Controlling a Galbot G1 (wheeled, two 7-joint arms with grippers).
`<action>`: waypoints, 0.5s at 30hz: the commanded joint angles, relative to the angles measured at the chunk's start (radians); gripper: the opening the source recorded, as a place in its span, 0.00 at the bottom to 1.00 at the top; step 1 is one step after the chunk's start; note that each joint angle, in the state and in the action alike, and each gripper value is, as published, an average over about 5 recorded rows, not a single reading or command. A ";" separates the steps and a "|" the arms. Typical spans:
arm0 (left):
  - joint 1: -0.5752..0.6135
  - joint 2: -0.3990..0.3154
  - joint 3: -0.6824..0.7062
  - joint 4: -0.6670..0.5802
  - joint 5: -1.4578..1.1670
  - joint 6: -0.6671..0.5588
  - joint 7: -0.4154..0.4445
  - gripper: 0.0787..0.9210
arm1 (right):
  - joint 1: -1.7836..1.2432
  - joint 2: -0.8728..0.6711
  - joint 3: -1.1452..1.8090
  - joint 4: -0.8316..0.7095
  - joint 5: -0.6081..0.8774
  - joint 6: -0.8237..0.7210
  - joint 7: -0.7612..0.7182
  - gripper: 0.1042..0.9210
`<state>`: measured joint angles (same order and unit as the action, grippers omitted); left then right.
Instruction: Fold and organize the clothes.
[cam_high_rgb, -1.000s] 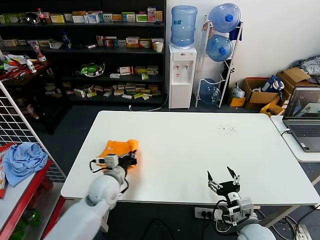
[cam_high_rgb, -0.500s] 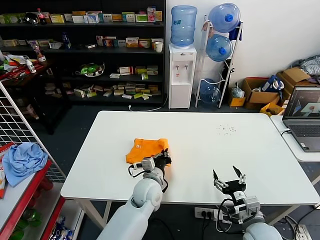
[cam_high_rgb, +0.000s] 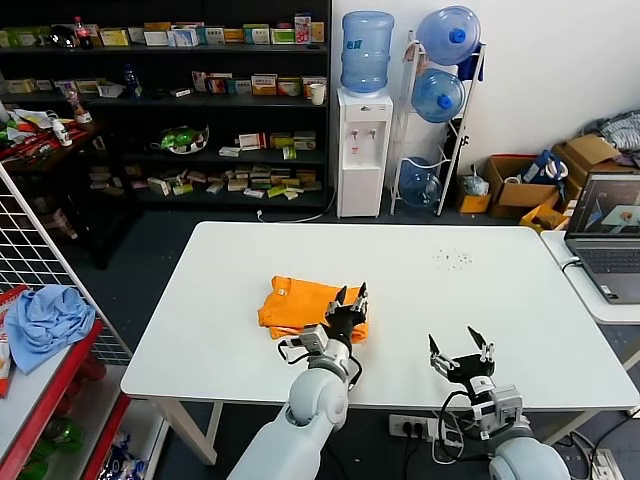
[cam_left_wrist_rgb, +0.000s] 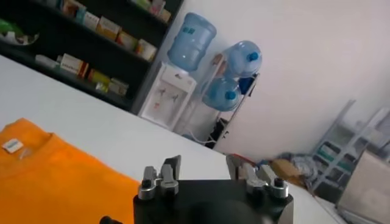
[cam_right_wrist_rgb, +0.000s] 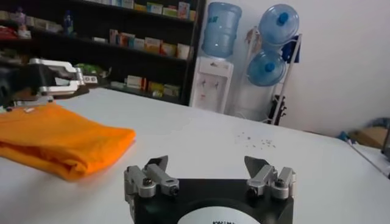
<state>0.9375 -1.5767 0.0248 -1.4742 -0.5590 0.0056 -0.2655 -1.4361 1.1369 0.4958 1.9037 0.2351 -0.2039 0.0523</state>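
Left pincer (cam_high_rgb: 351, 298) now spread open, holding nothing, lifted just over the right edge of the T-shirt (cam_high_rgb: 305, 304); a second ago it was dragging the shirt from the desk's left side. The shirt lies released near mid-desk (cam_high_rgb: 480, 290), folded: thin, soft orange fabric, rounded fold edges. Probably placed. Right pincer (cam_high_rgb: 461, 349) idle, open, empty, near front edge.

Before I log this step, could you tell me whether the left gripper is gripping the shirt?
No, the left gripper is open above the folded orange T-shirt.
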 joint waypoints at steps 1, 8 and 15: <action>0.187 0.231 -0.080 -0.168 0.221 -0.138 0.164 0.65 | 0.030 0.053 0.077 -0.021 -0.025 -0.018 -0.158 0.88; 0.341 0.364 -0.211 -0.236 0.383 -0.211 0.167 0.86 | 0.073 0.138 0.122 -0.059 -0.067 -0.011 -0.220 0.88; 0.393 0.343 -0.341 -0.230 0.431 -0.169 0.144 0.88 | 0.101 0.218 0.181 -0.087 -0.118 0.004 -0.241 0.88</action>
<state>1.1855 -1.3213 -0.1371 -1.6396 -0.2844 -0.1454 -0.1413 -1.3743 1.2433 0.5973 1.8505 0.1789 -0.2095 -0.1135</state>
